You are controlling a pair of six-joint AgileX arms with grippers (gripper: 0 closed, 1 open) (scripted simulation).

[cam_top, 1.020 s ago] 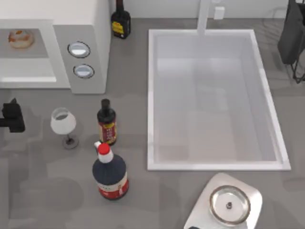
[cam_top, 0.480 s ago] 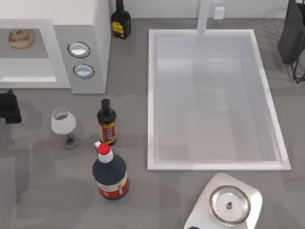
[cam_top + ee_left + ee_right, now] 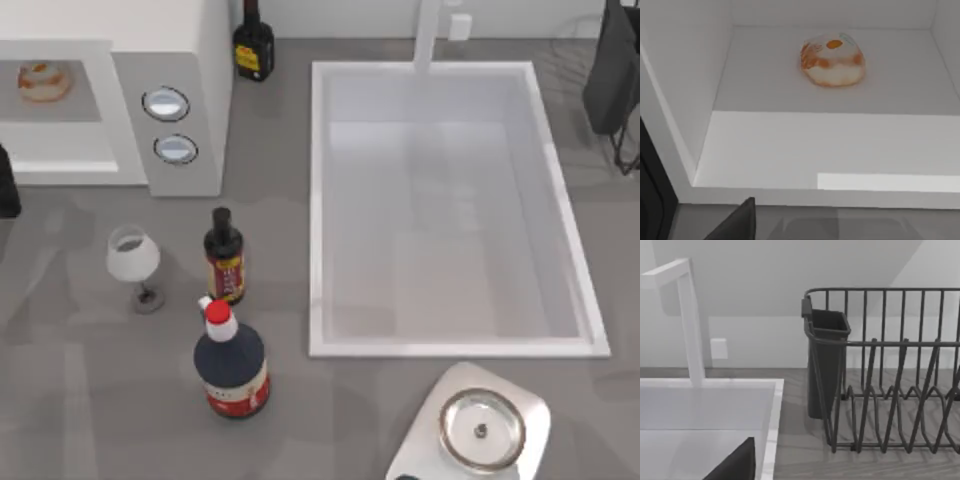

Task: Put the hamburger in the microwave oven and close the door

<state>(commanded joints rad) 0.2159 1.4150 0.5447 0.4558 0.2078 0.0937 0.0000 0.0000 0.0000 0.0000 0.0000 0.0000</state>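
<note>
A: Grey countertop [image 3: 100, 400] under a white back wall, seen from above. Left gripper [image 3: 6, 182]: at the far left edge of the top view, just in front of the microwave oven [image 3: 120, 60]. Its finger spread cannot be told; nothing is seen in its hold.

B: And the hamburger [image 3: 44, 81]?

A: Inside the grey cavity, upper left of the frame. The door is not identifiable; the opening stands uncovered, so closing is judged still to do.

B: Risks?

A: A sweep along the front may clip the wine glass [image 3: 133, 256] standing near, or a hard push may jolt the oven.

B: What differs between views?

A: The left wrist view shows the hamburger [image 3: 832, 59] resting towards the rear of the cavity floor. The right wrist view shows a dish rack [image 3: 885, 390] beside the sink [image 3: 705, 410], where the right arm is parked.
</note>
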